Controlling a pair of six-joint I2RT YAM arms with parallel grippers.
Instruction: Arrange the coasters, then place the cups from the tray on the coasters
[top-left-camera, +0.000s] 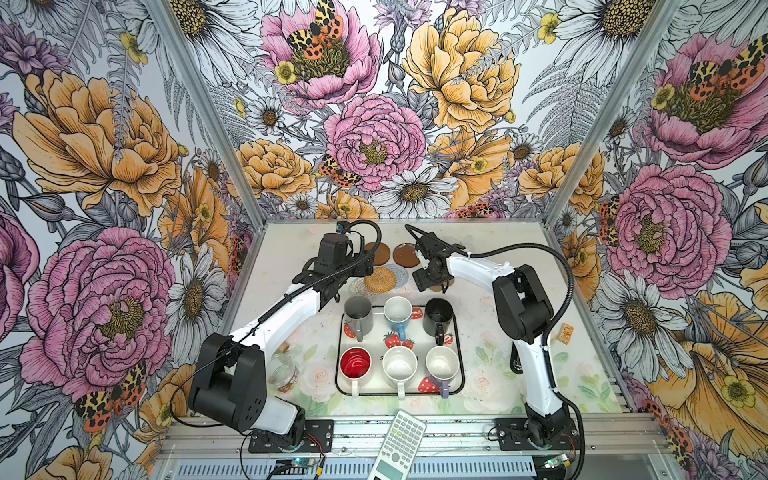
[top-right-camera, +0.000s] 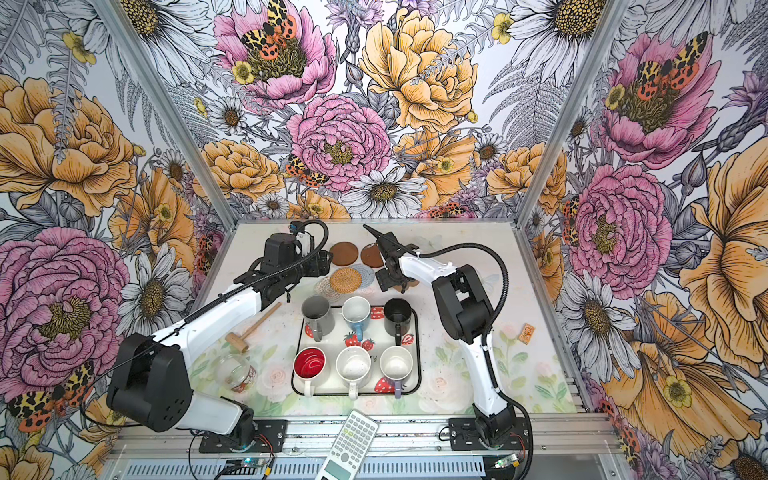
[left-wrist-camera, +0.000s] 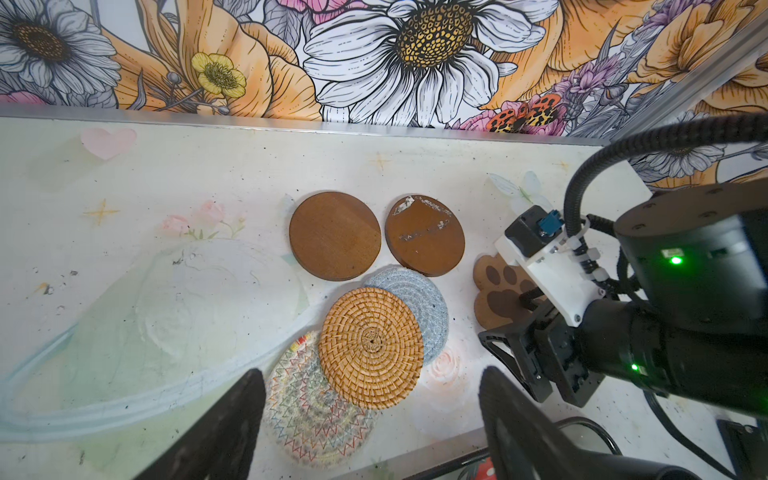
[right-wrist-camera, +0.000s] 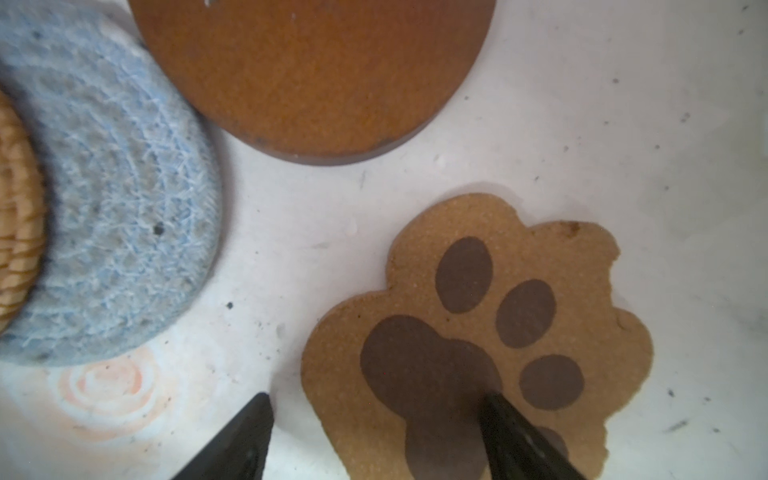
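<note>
Left gripper (left-wrist-camera: 370, 419), jaws apart and empty, hangs over the overlapped group at the far middle of the table, where the rattan coaster (left-wrist-camera: 371, 347) lies partly on the whitish crochet coaster (left-wrist-camera: 307, 415) and the blue-grey crochet coaster (left-wrist-camera: 428, 307). The crochet pair is judged soft, limp and light. The rattan looks stiffer and is best pinched at a free edge. Right gripper (right-wrist-camera: 374, 440), jaws apart, straddles one edge of the paw coaster (right-wrist-camera: 478, 332), which is thin, stiff and flush with the table, so a rim pinch is advised.
</note>
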